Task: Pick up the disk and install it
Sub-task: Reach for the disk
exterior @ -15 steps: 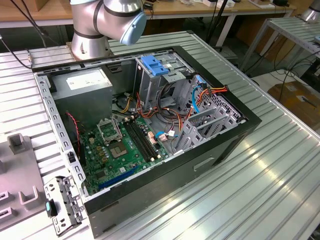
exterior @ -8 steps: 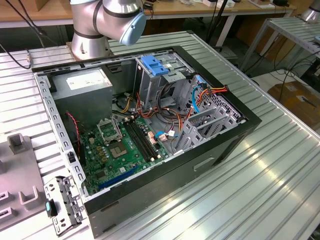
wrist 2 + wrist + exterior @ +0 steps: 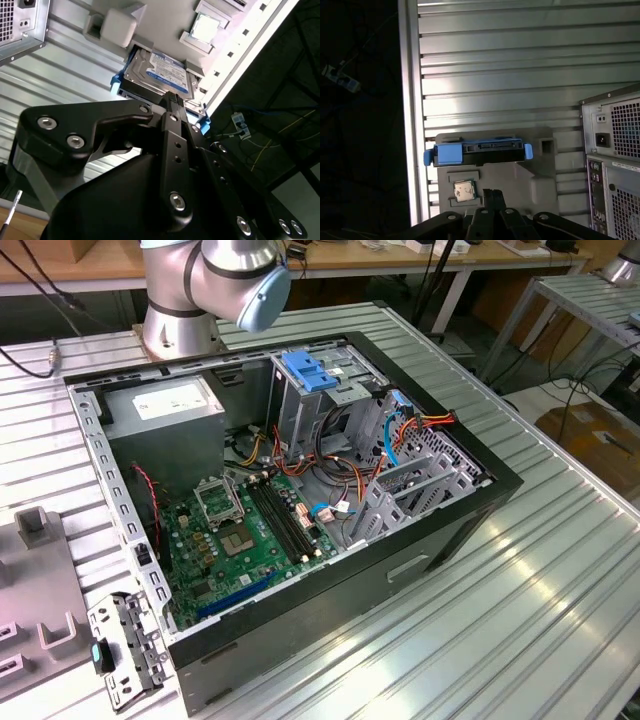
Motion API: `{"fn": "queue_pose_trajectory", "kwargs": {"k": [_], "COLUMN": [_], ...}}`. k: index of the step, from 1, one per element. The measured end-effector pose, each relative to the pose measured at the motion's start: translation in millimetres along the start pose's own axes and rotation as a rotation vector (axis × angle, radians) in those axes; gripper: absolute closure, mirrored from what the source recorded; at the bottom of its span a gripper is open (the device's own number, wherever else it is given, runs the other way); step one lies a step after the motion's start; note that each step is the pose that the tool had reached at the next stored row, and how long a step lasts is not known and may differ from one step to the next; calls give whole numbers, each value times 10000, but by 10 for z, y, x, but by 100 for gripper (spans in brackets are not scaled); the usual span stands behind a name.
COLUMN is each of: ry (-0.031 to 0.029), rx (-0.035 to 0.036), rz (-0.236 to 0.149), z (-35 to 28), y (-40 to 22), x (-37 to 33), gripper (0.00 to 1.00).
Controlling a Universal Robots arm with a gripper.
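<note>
One gripper [image 3: 492, 192], fingertips pressed together and empty, hangs short of the disk [image 3: 479, 151], not touching. Disk rests on the grey fixture plate [image 3: 540, 175] beside the computer case [image 3: 615, 150], its long axis crosswise to the likely line of approach.

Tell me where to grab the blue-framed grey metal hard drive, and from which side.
Probably from above, pinching the grey-metal hard drive across the ends of its blue plastic carrier frame: it stands on edge, label facing sideways, on a grey holder plate, top side unobstructed.
</note>
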State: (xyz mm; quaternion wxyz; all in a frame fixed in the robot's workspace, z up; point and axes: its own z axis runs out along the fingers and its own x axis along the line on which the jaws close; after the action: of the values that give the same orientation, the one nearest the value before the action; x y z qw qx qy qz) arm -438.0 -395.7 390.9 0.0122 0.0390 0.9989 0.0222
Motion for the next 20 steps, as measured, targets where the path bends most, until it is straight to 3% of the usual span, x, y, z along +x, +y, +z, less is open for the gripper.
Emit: {"fn": "queue_pose_trajectory", "kwargs": {"k": [2,6,10,16,20], "ry": [3,67,103,135,137], "rx": [-2,5,9,10,11], "rz": [5,12,14,18,17], "z": [10,48,94,121,122], "y": [18,93,185,217,216], "x": [33,76,171,339,342], "gripper": [89,89,89,89,89]}}
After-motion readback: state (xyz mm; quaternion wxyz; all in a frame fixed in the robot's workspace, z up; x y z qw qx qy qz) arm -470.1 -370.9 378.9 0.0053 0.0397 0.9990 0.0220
